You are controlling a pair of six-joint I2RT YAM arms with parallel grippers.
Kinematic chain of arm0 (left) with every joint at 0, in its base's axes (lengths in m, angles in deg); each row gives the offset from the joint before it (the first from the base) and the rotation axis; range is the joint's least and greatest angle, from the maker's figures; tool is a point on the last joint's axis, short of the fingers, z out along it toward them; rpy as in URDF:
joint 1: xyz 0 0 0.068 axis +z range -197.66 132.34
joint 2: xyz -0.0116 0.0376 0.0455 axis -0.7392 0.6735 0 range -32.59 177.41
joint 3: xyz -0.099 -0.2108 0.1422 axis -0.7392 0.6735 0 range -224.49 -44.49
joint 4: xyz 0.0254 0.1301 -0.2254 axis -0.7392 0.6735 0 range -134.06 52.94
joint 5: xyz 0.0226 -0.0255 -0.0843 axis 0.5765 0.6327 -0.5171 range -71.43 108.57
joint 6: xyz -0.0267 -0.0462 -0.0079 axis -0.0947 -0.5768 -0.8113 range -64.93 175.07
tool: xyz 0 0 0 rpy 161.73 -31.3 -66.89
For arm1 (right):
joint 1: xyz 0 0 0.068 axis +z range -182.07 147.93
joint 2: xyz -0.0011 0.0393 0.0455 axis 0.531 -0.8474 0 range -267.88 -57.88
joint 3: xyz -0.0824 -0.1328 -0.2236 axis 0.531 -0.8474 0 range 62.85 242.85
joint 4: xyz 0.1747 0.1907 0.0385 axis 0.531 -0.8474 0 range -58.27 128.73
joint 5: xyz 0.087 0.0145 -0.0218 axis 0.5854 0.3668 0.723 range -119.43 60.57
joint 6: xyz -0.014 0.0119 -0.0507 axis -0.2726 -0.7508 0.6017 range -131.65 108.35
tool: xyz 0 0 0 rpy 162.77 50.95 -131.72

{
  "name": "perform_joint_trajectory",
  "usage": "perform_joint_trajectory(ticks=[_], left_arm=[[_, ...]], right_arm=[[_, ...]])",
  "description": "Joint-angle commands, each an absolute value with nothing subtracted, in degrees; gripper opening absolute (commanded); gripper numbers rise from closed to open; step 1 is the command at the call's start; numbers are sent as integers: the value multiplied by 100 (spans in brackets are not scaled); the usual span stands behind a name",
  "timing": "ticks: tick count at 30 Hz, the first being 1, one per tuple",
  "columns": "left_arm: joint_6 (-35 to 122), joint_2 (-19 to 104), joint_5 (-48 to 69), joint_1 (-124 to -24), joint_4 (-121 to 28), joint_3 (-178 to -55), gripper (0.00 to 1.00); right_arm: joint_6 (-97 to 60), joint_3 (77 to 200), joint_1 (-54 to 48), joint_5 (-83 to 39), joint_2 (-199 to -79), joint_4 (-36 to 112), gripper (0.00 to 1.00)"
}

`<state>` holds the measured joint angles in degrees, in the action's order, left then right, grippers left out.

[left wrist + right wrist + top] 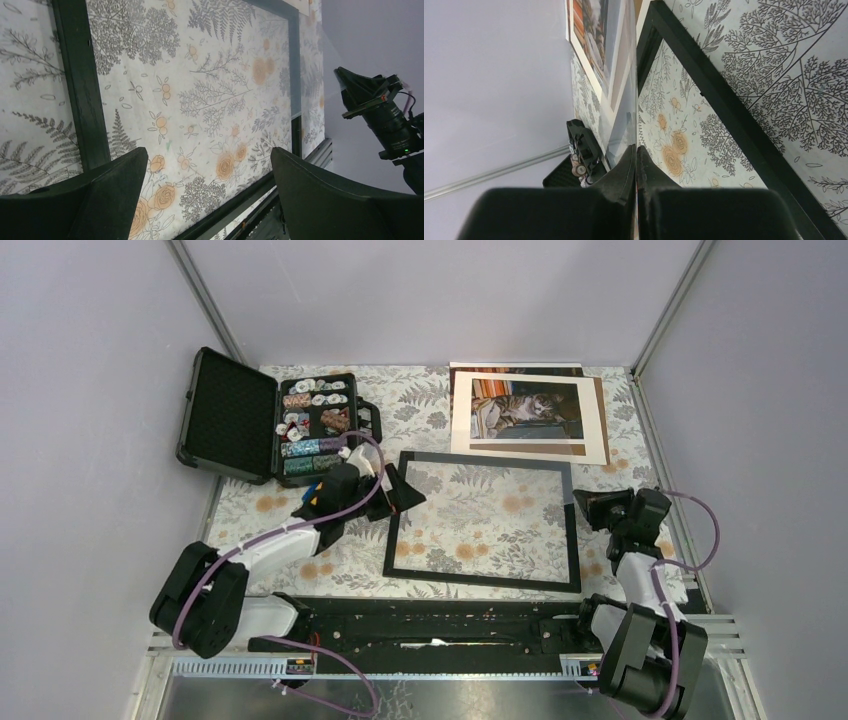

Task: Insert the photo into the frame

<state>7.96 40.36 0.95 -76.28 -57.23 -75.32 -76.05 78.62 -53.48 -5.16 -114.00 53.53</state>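
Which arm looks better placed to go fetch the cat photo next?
Left, probably. The left gripper is open and free over the frame. The right gripper, though nearer the photo, is shut, seemingly on a clear pane.

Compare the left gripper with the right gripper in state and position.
The left gripper stands wide open with nothing between its fingers. The right gripper is shut and seems to pinch the edge of a thin clear sheet. The left gripper is at the left side of the frame, and the right gripper is at its right edge. Both are black, two-fingered and point inward toward the frame.
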Motion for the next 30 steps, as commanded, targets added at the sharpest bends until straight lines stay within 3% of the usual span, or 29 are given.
perform_joint_trajectory(ticks=[1, 7, 18, 21, 27, 30], left_arm=[[33, 3670, 67, -7631, -6915, -6949, 94], [-1309, 3666, 390, -7648, -8753, -5833, 82], [-1929, 4423, 507, -7862, -9886, -5436, 74], [-1908, 4391, 893, -7994, -9790, -5388, 87], [-2056, 4658, 1122, -8088, -9963, -5382, 98], [-2221, 4781, 1169, -8089, -10200, -5323, 99]], right_arm=[[-7485, 7732, -5317, -127, -11218, 5162, 0], [-7691, 7460, -5317, -69, -10944, 5166, 0], [-7939, 7375, -5317, -139, -10692, 5192, 0], [-7993, 7381, -5317, -164, -10667, 5201, 0], [-8144, 7321, -5317, -147, -10670, 5261, 0], [-8295, 7234, -5317, -116, -10683, 5441, 0]])
